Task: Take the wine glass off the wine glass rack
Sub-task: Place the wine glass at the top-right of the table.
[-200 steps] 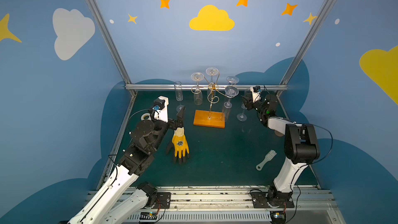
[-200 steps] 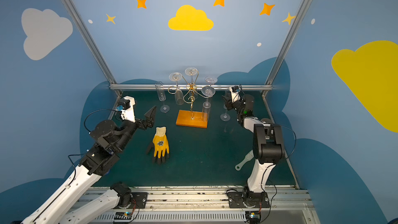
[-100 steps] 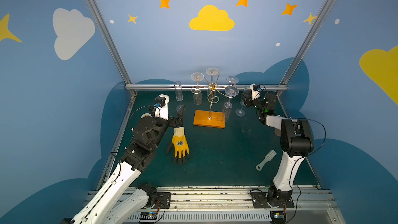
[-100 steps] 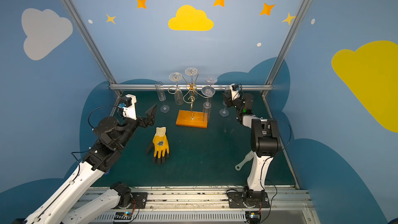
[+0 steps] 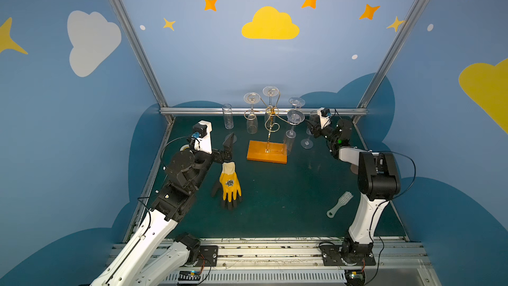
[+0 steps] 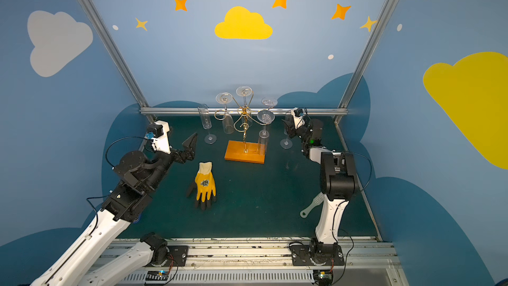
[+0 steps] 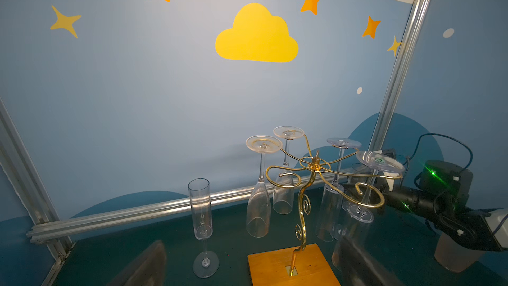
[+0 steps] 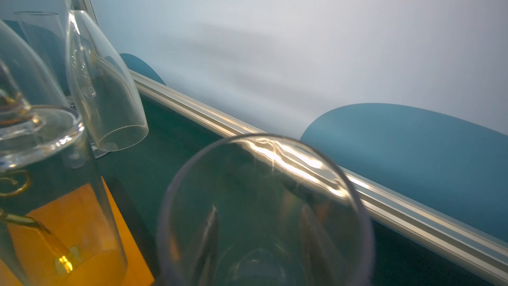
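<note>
The wine glass (image 5: 307, 143) (image 6: 286, 143) stands upright, off the wine glass rack (image 5: 266, 152). It is just beside the rack's orange base, on the right arm's side, and in both top views its foot seems to rest on the tabletop (image 5: 275, 196). The right end effector (image 5: 310, 127) is at the bowl of this glass, with one jaw on each side. In the right wrist view its fingers (image 8: 210, 232) show blurred through the clear bowl. Whether they press on the glass or have let it go, I cannot tell. The left end effector (image 5: 231, 144) is released, its jaws wide apart with nothing between them. It hangs on the other side of the rack, well apart from the wine glass.

Compared with one second ago, the foot of the glass is a little nearer to the back wall, and the left end effector has also come further toward the back. Since half a second ago almost nothing differs.

The tabletop is dark green. Four glasses (image 7: 258, 215) hang upside down on the rack's gold arms. Another tall glass (image 6: 204, 118) stands upright near the left end effector. A yellow glove (image 5: 230, 185) with black fingers lies flat in front of the rack, and a white brush (image 5: 339, 204) lies near the right arm. The walls (image 5: 206, 59) are blue with painted clouds and stars, and a metal rail (image 5: 198, 111) runs along the back edge.
</note>
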Tool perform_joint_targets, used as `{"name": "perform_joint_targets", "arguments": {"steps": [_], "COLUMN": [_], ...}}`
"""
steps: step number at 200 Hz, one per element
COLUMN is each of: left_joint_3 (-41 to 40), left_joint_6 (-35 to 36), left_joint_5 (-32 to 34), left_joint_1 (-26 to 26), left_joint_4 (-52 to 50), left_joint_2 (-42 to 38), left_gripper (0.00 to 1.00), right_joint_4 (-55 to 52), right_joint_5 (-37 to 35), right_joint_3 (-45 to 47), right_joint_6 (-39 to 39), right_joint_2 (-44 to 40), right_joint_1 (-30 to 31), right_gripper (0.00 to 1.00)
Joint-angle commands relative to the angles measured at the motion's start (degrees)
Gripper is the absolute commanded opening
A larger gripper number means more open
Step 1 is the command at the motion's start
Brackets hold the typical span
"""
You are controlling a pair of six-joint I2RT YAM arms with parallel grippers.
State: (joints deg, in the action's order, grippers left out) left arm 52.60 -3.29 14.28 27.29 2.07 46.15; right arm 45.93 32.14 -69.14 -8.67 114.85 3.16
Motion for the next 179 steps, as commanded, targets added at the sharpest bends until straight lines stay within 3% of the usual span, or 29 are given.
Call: {"name": "perform_joint_targets", "arguments": {"steps": [1,41,124,179], "left_joint_3": [-0.6,-1.3,-1.9,-3.1], "left_joint_6": [-0.8,-1.3,-2.1,-2.6], "left_joint_5": [-0.4,-0.4,-0.7,-2.2], "left_joint_1": [-0.3,-0.3,-0.5,-0.7], "left_joint_4": [0.7,0.5,-0.6,-1.4], "left_joint_2": [-1.3,-2.4,-4.6,-8.2], "left_gripper": [0.97,0.97,0.97,0.97], "right_joint_4": [-2.1,-3.2,-6.1,-12.3], "right_joint_5": [0.7,0.5,-1.2,-3.6], "right_joint_3": [0.8,0.8,2.8,5.2], "right_joint_6": [-1.0,-1.4,-2.5,1.8], "right_joint_2": [-0.5,-1.9,-8.3,-16.9], "right_joint_1": [0.3,0.3,-0.2,-0.7], "right_gripper": [0.65,0.84,0.88,0.89]}}
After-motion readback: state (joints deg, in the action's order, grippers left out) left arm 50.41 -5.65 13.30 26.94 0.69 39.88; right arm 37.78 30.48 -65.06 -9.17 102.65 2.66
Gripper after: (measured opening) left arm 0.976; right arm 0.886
